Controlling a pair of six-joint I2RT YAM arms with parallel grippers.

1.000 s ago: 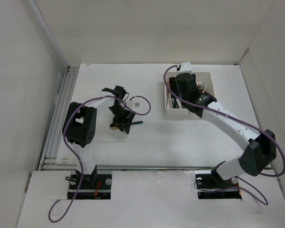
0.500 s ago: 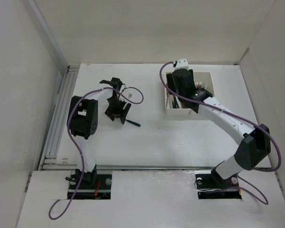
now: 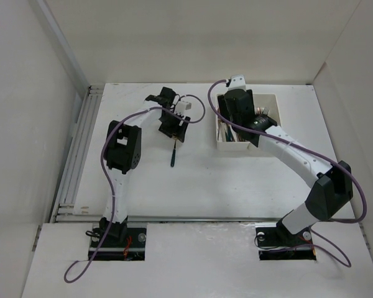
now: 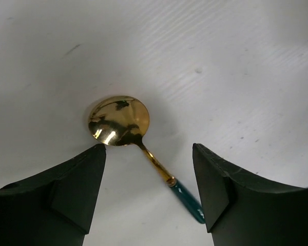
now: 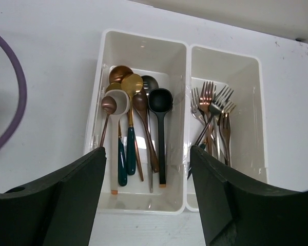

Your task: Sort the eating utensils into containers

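Left wrist: spoon handle tip hidden behind left tool finger, lower right. Right wrist: containers near corners behind right tool fingers. Top view: right arm covers containers; utensils too small to tell.

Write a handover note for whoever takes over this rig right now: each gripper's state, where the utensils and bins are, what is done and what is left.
Left gripper: open, empty, hanging over a gold spoon with a green handle that lies flat on the table.
Right gripper: open, empty, above the bins.
Bins: the spoon bin holds the spoons; the adjoining fork bin holds the forks.
Done: those utensils are sorted.
Left: the gold spoon, the only utensil seen outside the bins, probably belongs in the spoon bin.
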